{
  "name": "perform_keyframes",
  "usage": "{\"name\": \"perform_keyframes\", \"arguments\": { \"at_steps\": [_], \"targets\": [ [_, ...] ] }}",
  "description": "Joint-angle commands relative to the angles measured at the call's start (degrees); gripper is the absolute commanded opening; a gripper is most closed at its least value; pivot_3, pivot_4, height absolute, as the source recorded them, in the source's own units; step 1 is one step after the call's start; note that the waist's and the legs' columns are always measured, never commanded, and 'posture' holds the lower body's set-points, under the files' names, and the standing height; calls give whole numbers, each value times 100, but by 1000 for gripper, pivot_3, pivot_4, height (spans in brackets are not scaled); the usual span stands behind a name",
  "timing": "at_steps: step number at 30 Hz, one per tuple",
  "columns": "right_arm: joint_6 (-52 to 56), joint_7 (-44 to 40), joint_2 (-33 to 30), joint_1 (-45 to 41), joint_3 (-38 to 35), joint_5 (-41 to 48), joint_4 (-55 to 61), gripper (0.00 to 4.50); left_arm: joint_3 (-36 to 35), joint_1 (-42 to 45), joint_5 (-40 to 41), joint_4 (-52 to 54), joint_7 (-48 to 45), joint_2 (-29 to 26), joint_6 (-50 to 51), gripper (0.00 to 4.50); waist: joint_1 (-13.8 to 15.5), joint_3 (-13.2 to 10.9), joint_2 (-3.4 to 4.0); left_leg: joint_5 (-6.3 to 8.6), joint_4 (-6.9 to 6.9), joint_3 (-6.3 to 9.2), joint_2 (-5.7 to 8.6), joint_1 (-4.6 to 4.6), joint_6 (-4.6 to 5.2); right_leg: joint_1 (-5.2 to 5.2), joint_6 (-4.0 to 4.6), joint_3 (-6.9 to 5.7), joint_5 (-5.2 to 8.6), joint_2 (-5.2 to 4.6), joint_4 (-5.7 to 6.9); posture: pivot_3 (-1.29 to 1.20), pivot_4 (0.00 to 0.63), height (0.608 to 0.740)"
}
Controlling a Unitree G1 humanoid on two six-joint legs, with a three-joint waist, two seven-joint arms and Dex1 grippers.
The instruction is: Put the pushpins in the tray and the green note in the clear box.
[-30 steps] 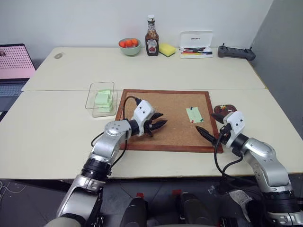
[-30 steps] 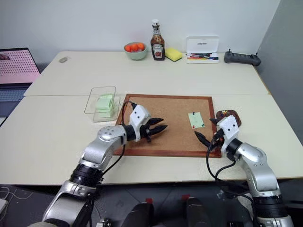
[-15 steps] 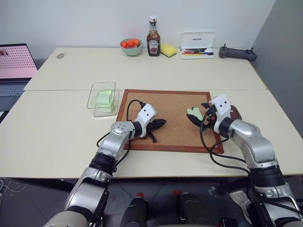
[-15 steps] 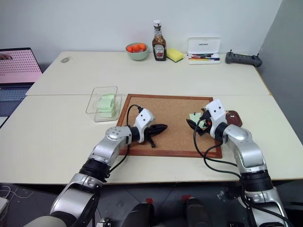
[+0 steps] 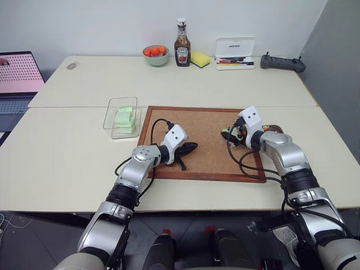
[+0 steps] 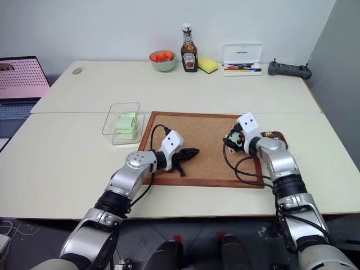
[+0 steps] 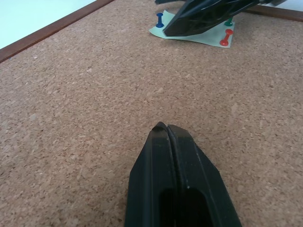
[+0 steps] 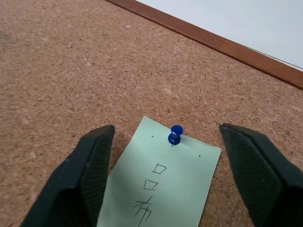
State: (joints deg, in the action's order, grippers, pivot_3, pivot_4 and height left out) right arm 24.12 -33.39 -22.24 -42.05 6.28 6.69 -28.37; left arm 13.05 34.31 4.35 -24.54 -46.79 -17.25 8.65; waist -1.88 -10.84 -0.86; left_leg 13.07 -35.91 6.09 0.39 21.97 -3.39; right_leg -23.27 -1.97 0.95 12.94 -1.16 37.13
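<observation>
Lies flat, green note [image 8: 163, 180], blue pushpin [image 8: 175, 134] apparently at its far edge, between spread right gripper [image 8: 166, 142] fingers; left gripper [image 7: 166, 128] shut, empty.

Two pale cream tables [image 5: 67, 152] pushed together — plain white wall [image 5: 101, 25] behind, grey partition [image 5: 337, 62] alongside.

Both arms are silver-grey metal with black joint bands, white wrist housings and looping black cables; each end effector [image 5: 188, 148] [image 5: 230, 135] has two tapered matte-black fingers.
</observation>
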Motion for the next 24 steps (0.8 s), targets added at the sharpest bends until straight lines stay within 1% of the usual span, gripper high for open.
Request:
{"name": "perform_keyframes", "arguments": {
  "at_steps": [1,12,14,15,24],
  "targets": [
    [-457,-159,28,-233,53,-168,-262,2904,67,-126,-67,101,-39,17,139,0,0,0,0,0,0,0,0,0,0,0,0,0,0,0,0,0,150,740],
    [-792,-204,44,-312,-53,-276,-545,402,111,-202,-86,313,-94,3,295,0,0,0,1,0,0,1,0,0,0,0,0,0,0,0,1,0,150,740],
    [-830,-222,29,-309,-60,-301,-528,97,115,-210,-87,328,-103,0,315,0,0,0,1,0,1,1,0,-1,0,0,0,0,0,0,1,0,150,740],
    [-848,-232,24,-306,-68,-311,-518,12,118,-213,-86,333,-107,-1,324,0,0,0,1,0,1,1,-1,-1,0,0,0,0,0,0,1,0,150,740],
    [-947,-359,84,-232,-145,-191,-118,12,139,-263,-105,381,-122,-34,426,0,0,0,1,0,1,0,-1,-1,0,0,0,0,0,0,1,0,150,740]
  ]
}}
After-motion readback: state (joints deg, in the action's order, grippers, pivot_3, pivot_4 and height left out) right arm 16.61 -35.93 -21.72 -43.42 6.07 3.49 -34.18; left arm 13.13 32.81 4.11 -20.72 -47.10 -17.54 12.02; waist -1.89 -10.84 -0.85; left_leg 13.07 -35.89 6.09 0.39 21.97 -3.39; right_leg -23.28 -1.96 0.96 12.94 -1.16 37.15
